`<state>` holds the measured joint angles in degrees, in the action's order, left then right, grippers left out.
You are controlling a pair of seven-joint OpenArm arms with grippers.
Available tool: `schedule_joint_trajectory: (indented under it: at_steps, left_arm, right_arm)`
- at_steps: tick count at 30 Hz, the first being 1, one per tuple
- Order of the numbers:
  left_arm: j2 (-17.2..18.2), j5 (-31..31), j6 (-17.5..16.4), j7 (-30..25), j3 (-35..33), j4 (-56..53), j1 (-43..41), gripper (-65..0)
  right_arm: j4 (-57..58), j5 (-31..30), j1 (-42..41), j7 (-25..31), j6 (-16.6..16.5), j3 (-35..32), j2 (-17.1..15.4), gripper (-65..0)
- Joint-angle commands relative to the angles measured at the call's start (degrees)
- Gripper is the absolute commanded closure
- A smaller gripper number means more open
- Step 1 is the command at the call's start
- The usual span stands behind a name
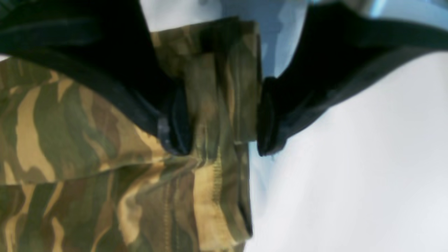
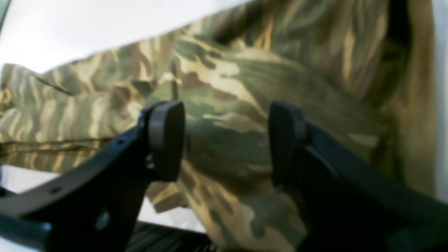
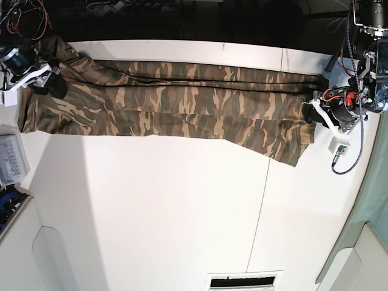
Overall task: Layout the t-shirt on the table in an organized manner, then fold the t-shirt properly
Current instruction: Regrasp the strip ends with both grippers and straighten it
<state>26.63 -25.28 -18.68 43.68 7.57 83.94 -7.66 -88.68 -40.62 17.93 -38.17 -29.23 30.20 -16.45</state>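
Across the wide white table (image 3: pixel 182 218), I see soft, limp camouflage cloth t-shirt (image 3: pixel 182 109); left gripper (image 1: pixel 224 119) straddles its bunched end, right gripper (image 2: pixel 225 140) gapes above it; I'd pinch hems.

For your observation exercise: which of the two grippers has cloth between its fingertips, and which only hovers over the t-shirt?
The left gripper has a bunched edge of the t-shirt between its fingertips; the right gripper stands open above flat cloth.

- From overhead we look straight down on the whole worktop (image 3: pixel 182 212).
- Our two wrist views sit close over the t-shirt (image 3: pixel 182 106), which all three views share.
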Motion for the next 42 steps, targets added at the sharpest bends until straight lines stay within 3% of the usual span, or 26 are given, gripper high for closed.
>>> schedule_joint_trajectory:
  at_steps: [1,7,10,16,20,23,29,34,36,37,40,42]
  left_arm:
    - [0.9,0.7,0.1,-2.0,0.5,0.6,0.2,-35.6]
    - [0.8,2.2,0.1,-3.2,0.5,0.0,-0.3,-35.7]
    - [0.6,2.3,0.0,-3.2,0.3,-0.3,-0.5,-39.3]
    - [-1.0,3.6,-2.0,-7.4,0.3,-7.1,-1.0,-39.7]
    - [-2.2,3.8,-4.7,-7.0,0.3,-8.4,-1.1,-39.7]
    - [-2.4,3.7,-4.8,-7.0,0.3,-8.4,-1.1,-39.7]
    - [-3.0,2.7,-17.7,-4.6,0.2,-8.4,-1.1,-39.6]
    - [-4.5,-0.4,-18.5,-4.5,0.2,-8.4,-1.2,-39.4]
    - [-5.1,-0.9,-18.5,-4.5,0.2,-8.4,-1.2,-35.9]
    - [-5.5,-1.1,-18.4,-4.5,0.2,-8.4,-1.2,-30.1]
    - [-6.2,-1.0,-17.9,-5.4,0.2,-8.4,-1.1,-0.6]
    - [-6.1,-0.9,-16.1,-6.3,0.3,-8.3,-1.0,0.0]
  right_arm:
    - [0.1,0.4,-0.2,2.0,0.3,-0.5,-0.8,-37.3]
    - [4.9,1.6,-0.4,2.4,0.5,-2.7,-0.8,-37.3]
    - [5.1,1.6,-0.3,2.3,0.5,-2.7,-0.8,-37.3]
    - [5.1,0.7,-0.4,2.1,0.1,-2.7,-0.9,-37.3]
    - [5.1,0.7,-0.4,2.1,-0.6,-2.7,-0.9,-37.3]
    - [5.1,0.7,-0.4,2.1,-0.6,-2.7,-0.8,-37.3]
    - [5.1,0.7,-0.5,2.1,-0.6,-2.7,-0.8,-37.3]
    - [5.1,0.5,-0.4,2.1,-0.6,-2.7,-0.8,-37.3]
    - [5.1,0.5,-0.4,2.1,-0.6,-2.7,-0.8,-37.3]
    - [5.1,0.5,-0.5,2.1,-0.6,-2.7,-0.8,-37.3]
    - [5.1,0.6,-0.4,2.1,-0.6,-2.7,-0.9,-37.3]
    - [5.1,0.5,-0.4,2.1,-0.6,-2.7,-0.9,-37.3]
